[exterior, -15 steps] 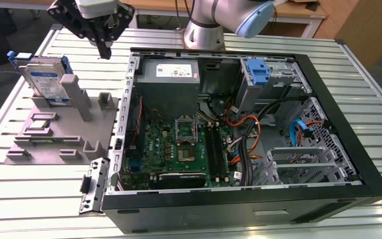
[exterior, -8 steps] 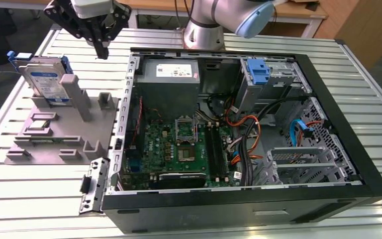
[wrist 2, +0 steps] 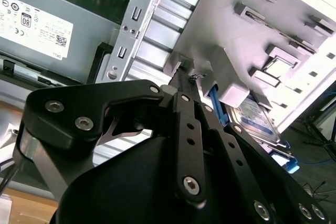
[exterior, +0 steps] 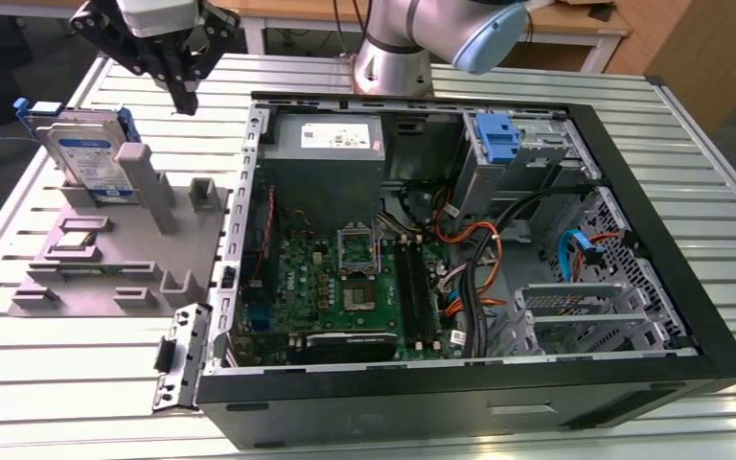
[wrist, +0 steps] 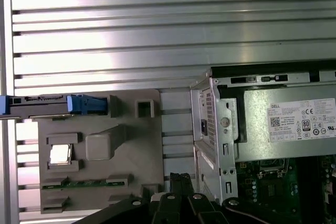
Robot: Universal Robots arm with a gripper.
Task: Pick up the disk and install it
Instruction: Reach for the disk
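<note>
Hovering w/ jaws together & empty, gripper [exterior: 187,102] is near the disk [exterior: 89,158], standing on edge in the grey fixture [exterior: 100,273] beside the PC case [exterior: 471,402]; prob. stiff, heavyish, shock-sensitive, so pinch flat faces near top.

an open computer case [exterior: 471,388] lies on the slatted counter [exterior: 49,383], its grey power supply [exterior: 323,163] next to the green motherboard [exterior: 330,287]. a blue bracket [exterior: 496,139] sits in its bay. beside the case, a grey holder [exterior: 126,273] carries a chip [exterior: 78,241].

Three downward views sharing the disk [exterior: 87,153]
</note>
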